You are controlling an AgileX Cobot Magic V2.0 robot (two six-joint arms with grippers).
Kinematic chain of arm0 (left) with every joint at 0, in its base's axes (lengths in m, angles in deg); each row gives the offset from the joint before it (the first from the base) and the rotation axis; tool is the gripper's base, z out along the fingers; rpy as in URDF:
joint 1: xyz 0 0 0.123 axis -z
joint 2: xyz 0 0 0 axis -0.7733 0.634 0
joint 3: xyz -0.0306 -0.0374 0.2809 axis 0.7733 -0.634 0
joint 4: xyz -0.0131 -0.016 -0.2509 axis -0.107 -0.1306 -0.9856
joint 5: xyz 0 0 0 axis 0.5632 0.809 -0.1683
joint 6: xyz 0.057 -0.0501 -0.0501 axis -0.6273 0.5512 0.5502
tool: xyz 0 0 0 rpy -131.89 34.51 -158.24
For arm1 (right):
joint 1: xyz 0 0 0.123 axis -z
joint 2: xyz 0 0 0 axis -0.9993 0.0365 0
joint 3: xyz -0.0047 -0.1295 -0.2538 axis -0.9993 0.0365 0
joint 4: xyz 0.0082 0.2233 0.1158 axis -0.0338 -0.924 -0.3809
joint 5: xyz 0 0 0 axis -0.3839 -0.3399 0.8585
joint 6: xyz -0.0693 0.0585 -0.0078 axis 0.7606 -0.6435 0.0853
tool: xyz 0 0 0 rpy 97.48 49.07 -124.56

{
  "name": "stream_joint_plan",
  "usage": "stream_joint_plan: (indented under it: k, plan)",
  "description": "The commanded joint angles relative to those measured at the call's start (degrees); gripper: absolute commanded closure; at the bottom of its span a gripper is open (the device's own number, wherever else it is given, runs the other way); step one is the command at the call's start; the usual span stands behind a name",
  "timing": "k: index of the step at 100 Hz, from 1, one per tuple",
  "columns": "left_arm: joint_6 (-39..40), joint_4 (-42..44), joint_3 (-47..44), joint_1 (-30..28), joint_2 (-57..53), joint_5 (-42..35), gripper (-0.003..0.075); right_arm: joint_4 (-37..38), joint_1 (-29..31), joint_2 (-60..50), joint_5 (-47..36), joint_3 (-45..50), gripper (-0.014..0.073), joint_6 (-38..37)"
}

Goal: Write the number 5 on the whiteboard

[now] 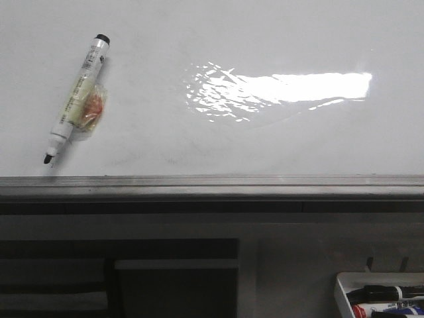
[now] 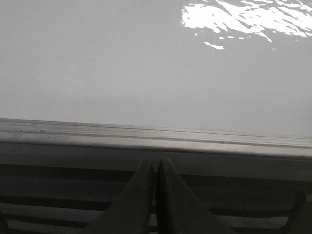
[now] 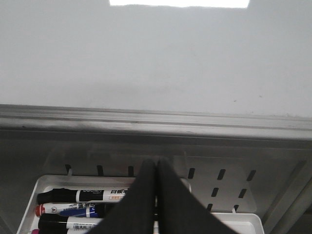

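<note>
The whiteboard (image 1: 212, 139) is large, glossy and white, with a bright glare and a grey metal edge strip (image 1: 212, 185). No number 5 shows on it. An uncapped white marker (image 1: 74, 99) with a black tip lies on the board at far left, with a small orange-and-clear piece beside it. My left gripper (image 2: 155, 163) is shut and empty, below the board's edge strip (image 2: 156, 139). My right gripper (image 3: 156, 163) is shut and empty, over the marker tray (image 3: 44, 183). Neither gripper shows in the front view.
A small white tray (image 1: 344, 291) with several markers (image 1: 381, 293) sits at the lower right, below the board edge. In the right wrist view it holds black, blue and red-capped markers (image 3: 83, 196), hung on a slotted plate (image 3: 222, 180).
</note>
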Motion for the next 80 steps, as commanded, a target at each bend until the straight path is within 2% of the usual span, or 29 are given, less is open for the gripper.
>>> stream_joint_plan:
  k: [1, 80]
  plan:
    - [0.47, 0.11, -0.91, 0.08, -1.66, -3.68, 0.0741, 0.56, 0.31, -0.94, -0.94, 1.46, 0.0654, 0.54]
    - [0.47, 0.62, -0.91, 0.08, -1.66, -3.79, 0.0741, 0.56, 0.31, -0.94, -0.94, 1.46, 0.0654, 0.54]
